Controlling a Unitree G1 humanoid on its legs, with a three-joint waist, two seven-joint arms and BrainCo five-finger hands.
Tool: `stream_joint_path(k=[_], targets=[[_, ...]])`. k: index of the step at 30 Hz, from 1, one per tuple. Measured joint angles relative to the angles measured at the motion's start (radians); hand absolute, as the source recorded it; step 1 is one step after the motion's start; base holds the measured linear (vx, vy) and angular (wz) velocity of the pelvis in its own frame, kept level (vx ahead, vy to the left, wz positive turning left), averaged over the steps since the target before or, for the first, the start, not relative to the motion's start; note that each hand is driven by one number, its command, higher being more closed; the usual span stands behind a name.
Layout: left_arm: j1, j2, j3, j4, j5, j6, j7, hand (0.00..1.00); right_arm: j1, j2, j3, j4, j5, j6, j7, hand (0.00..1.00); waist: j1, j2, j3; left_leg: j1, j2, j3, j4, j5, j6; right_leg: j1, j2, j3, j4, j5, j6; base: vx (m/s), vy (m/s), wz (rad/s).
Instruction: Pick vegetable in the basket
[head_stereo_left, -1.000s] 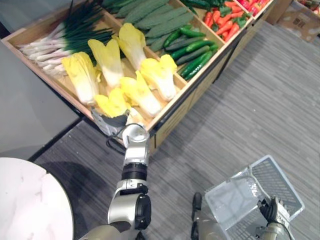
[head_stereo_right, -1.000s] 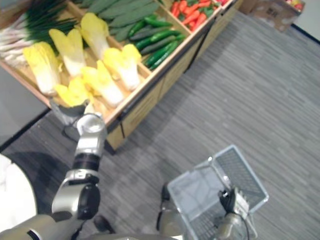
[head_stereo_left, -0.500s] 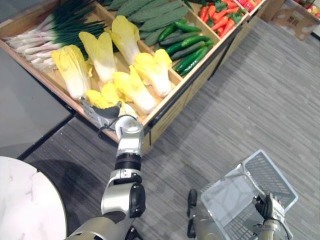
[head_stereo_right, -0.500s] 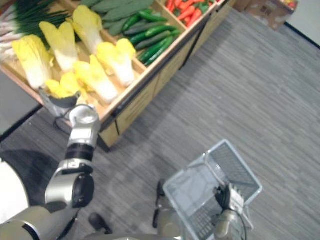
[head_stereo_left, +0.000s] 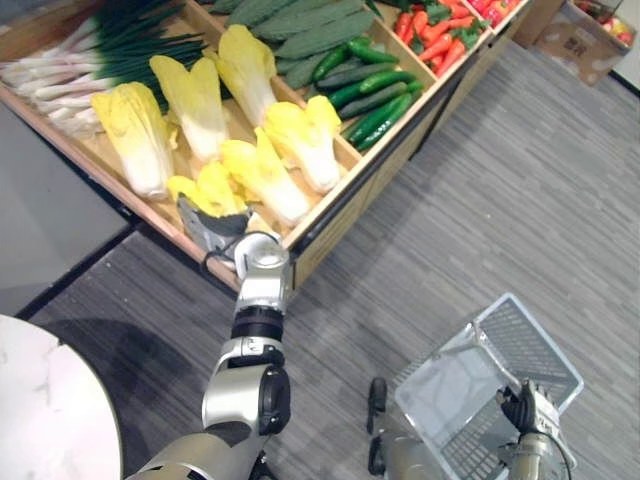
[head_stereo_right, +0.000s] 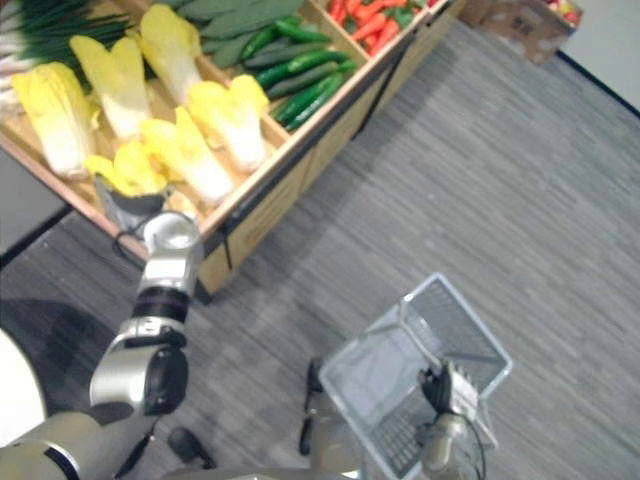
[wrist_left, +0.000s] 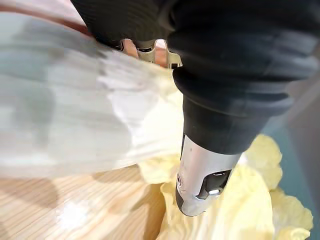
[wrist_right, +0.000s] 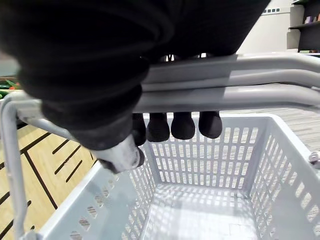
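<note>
Wooden produce stand (head_stereo_left: 350, 225) has the napa cabbage (head_stereo_left: 210, 190) in its front bin, and the grey basket (head_stereo_left: 450, 385) is empty. Right hand (head_stereo_left: 521, 408) is wrapped round the basket handle. Left hand (head_stereo_left: 212, 232) is on the cabbage, can't tell its grip. It's probably hefty with leaves that bruise, so grab the firm white base.

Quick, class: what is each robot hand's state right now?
Left hand: at a yellow cabbage; cannot be told.
Right hand: closed, holding the basket handle.

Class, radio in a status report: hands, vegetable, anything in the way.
Left hand against front cabbage. Right hand shut on basket handle. Basket empty, nothing blocking.
</note>
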Motion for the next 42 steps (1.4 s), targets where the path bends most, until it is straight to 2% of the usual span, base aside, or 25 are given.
stream_joint_path(k=[13,14,36,42], targets=[[0.024,0.01,-0.005,0.002,-0.001,-0.007,-0.004,0.0,-0.006,0.002,0.001,-0.003,-0.036,0.0,0.001,1.0,0.001,-0.005,0.002,0.01,-0.001,0.011,0.002,-0.001,-0.001,-0.002,0.001,0.017,-0.001,0.001,0.001,-0.03,0.0,-0.03],[0.024,0.012,-0.005,0.002,-0.001,-0.007,-0.004,1.0,-0.006,0.002,0.001,-0.003,-0.036,0.0,0.001,1.0,0.001,-0.005,0.002,0.01,-0.001,0.011,0.002,-0.001,-0.001,-0.002,0.002,0.017,-0.001,0.001,0.001,-0.03,-0.001,-0.03],[0.014,0.045,0.029,0.042,-0.004,-0.015,-0.011,1.0,-0.007,-0.002,0.01,-0.003,-0.037,-0.02,-0.001,1.0,0.002,-0.008,0.008,0.026,0.0,0.029,0.001,-0.003,-0.003,0.002,0.007,0.038,-0.001,0.001,0.002,-0.02,-0.002,-0.02],[0.014,0.045,0.034,0.026,-0.042,-0.02,-0.008,1.0,-0.006,-0.002,0.013,0.0,-0.037,-0.019,-0.003,1.0,0.002,-0.007,0.01,0.034,0.001,0.016,0.002,-0.003,-0.003,0.019,0.004,0.026,-0.001,0.001,0.002,-0.03,-0.004,0.06]])
